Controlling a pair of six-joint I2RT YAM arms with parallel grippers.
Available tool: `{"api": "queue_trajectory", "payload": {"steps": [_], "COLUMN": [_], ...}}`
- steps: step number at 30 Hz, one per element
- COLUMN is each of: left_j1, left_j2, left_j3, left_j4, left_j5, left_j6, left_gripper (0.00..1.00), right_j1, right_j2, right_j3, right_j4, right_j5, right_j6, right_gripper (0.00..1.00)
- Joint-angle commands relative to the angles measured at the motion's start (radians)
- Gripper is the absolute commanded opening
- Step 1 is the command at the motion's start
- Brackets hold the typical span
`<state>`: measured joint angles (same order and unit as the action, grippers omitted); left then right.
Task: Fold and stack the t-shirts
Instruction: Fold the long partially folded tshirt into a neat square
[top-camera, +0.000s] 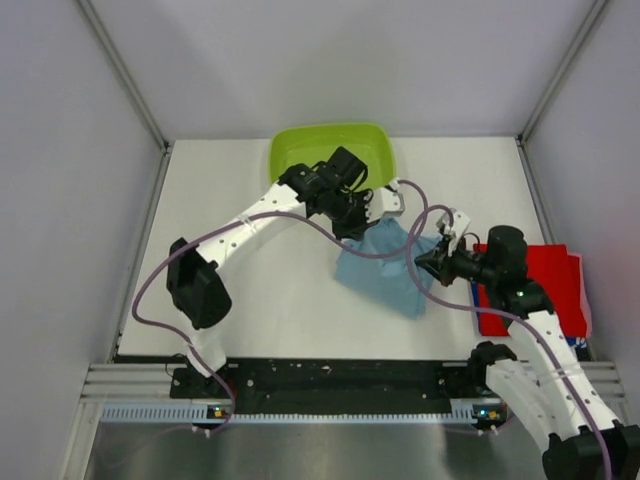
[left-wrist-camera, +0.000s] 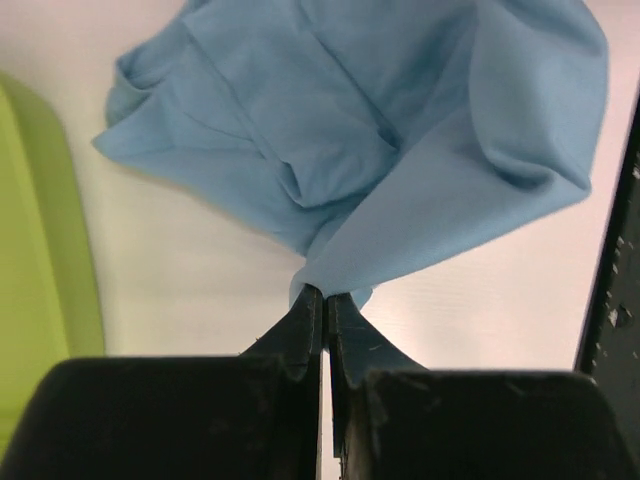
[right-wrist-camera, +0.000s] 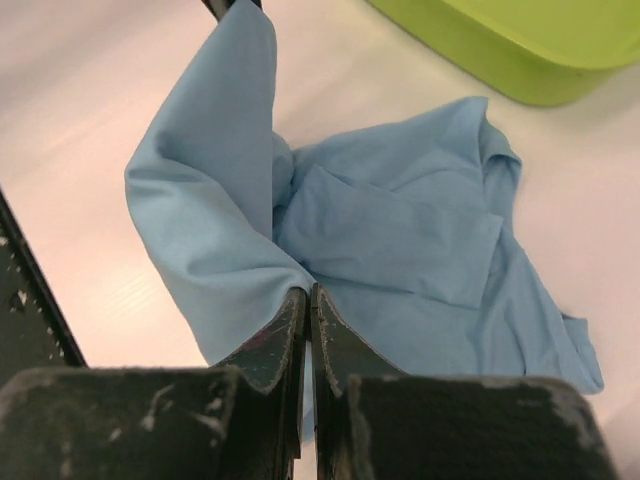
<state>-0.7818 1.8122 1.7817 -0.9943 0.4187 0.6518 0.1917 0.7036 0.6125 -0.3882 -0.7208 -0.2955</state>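
The light blue t-shirt (top-camera: 385, 270) lies crumpled mid-way across the desk (top-camera: 280, 310), partly raised. It is soft, light, limp cloth that will sag, so hems or corners suit gripping best. The left pincer (left-wrist-camera: 325, 300) and right pincer (right-wrist-camera: 307, 300) each clamp its edge.

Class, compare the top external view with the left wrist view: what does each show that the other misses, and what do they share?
Only the top external view shows the red t-shirt, lying at the table's right side. Only the left wrist view shows the left pincer up close, shut on a pinch of cloth. Both show the light blue t-shirt, the lime-green basin and the white table.
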Motion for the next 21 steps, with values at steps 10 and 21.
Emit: {"api": "queue_trajectory", "payload": {"steps": [10,21], "left_j1": [0.033,0.036], "left_j2": [0.271,0.374], "left_j3": [0.347,0.439], "left_j4": [0.146,0.339], "left_j5": [-0.118,-0.317], "left_j6": [-0.196,-0.244], "left_gripper": [0.00,0.00], "right_j1": [-0.281,-0.371], "right_j2": [0.033,0.175], "right_j3": [-0.190,-0.195], "right_j4": [0.529,0.748], "right_j5": [0.204,0.317], "right_j6": [0.498,0.646], "right_gripper": [0.00,0.00]}}
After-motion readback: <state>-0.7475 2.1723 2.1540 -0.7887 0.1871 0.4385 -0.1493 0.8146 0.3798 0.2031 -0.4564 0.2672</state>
